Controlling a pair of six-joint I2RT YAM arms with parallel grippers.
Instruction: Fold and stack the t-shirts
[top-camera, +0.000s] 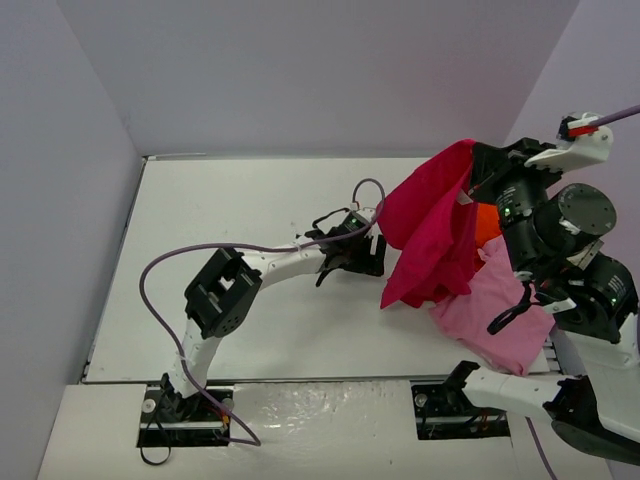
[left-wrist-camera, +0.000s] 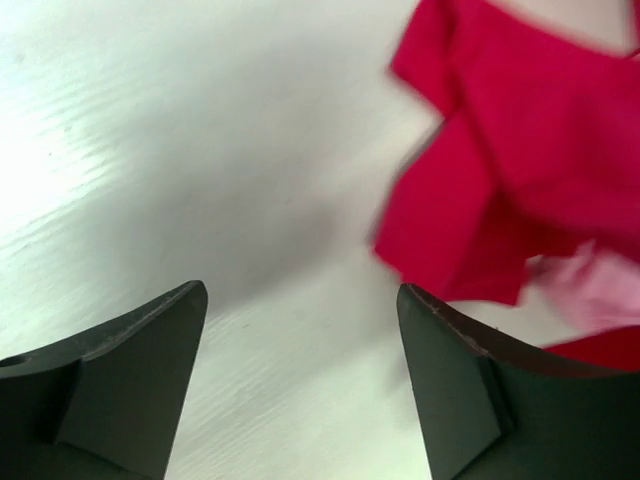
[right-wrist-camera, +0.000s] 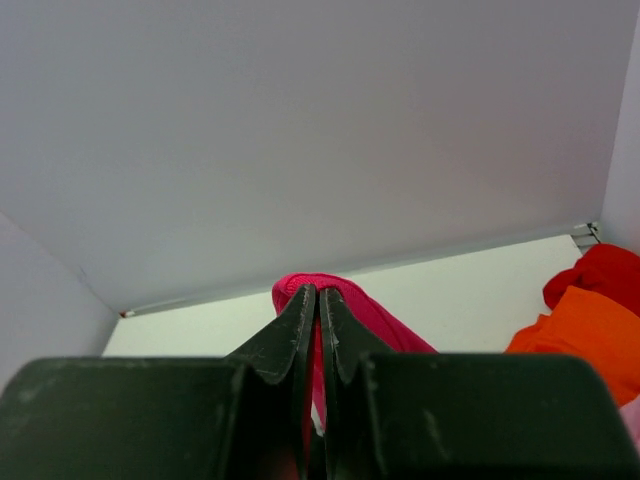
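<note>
Top view, mid-frame: left claw (top-camera: 362, 257) spread wide, empty, over table (top-camera: 200, 200). Crimson shirt (top-camera: 435, 230) hangs lifted at centre-right, its lower edge over pink shirt (top-camera: 500, 315); orange shirt (top-camera: 486, 222) peeks out behind. Left wrist: fingers (left-wrist-camera: 130, 380) apart, bare table between, crimson cloth upper right, crumpled, blurred. Right wrist only: right claw (right-wrist-camera: 319, 305) clenched on a crimson fold; orange shirt and red shirt (right-wrist-camera: 603, 275) at right edge.

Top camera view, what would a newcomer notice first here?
The crimson shirt, pinched in the shut right gripper, hangs over the right side of the table, its lower part overlapping the light pink shirt. The left gripper hovers open above bare table just left of it.
</note>
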